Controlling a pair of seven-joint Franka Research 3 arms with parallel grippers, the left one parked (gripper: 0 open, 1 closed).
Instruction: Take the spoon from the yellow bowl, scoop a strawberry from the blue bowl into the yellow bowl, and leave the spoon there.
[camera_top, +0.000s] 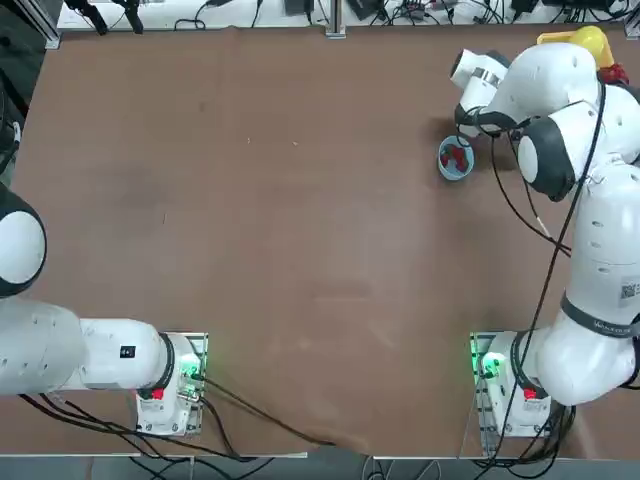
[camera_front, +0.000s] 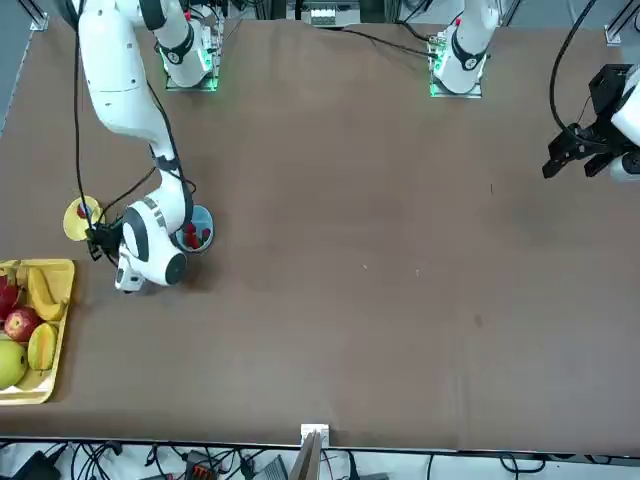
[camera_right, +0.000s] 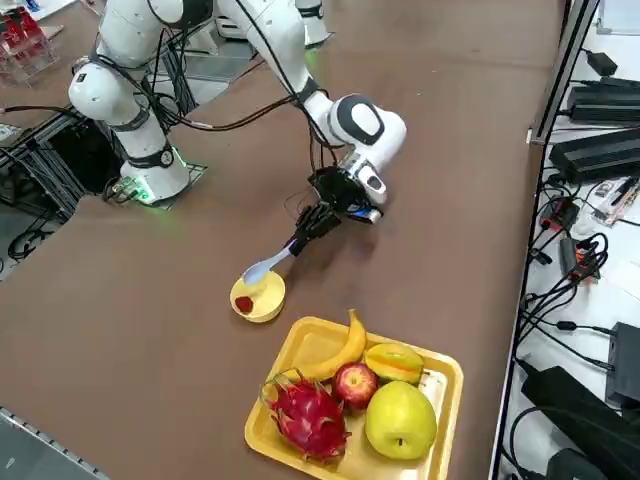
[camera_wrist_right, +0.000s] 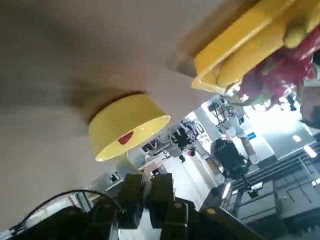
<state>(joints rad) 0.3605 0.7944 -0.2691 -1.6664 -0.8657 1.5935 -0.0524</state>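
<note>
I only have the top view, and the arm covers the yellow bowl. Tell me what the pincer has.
Observer: The right pincer is shut on the handle of the pale spoon.
Operator: Give me the spoon's position.
Observer: It slopes down from the pincer, with its scoop end over the yellow bowl. I cannot tell whether they touch.
Operator: Report what's in that bowl.
Observer: One strawberry lies inside it.
Operator: Name what sits beyond it.
Observer: A yellow fruit tray sits close by but apart from the bowl. It holds a banana, an apple and a dragon fruit.
</note>
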